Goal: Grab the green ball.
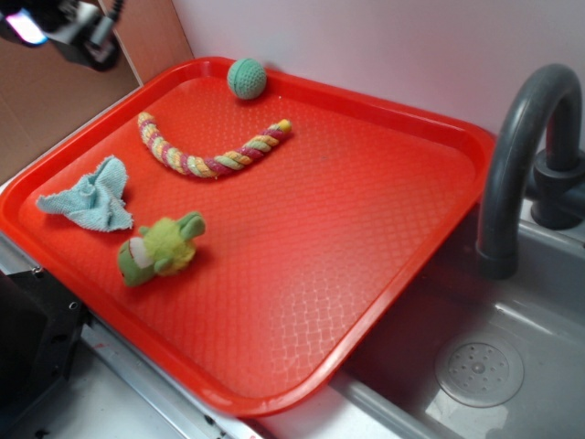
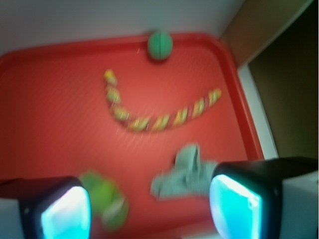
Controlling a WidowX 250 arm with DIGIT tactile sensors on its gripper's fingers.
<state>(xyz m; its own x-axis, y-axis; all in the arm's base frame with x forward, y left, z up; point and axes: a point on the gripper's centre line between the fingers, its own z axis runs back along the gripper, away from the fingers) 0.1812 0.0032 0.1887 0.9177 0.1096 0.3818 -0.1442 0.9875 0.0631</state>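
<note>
The green ball [image 1: 247,78] is a small teal knitted sphere resting at the far rim of the red tray [image 1: 366,256]. In the wrist view the green ball [image 2: 160,45] sits at the top centre, against the tray [image 2: 55,109] edge. My gripper [image 1: 64,27] hangs high at the top left corner of the exterior view, well away from the ball. In the wrist view my gripper [image 2: 149,209] is open, its two cyan pads wide apart with nothing between them.
A striped rope toy [image 1: 210,151] curves across the tray below the ball. A light blue cloth [image 1: 91,197] and a lime-green plush animal [image 1: 160,249] lie near the left side. A grey faucet [image 1: 521,155] and sink basin [image 1: 475,366] stand to the right.
</note>
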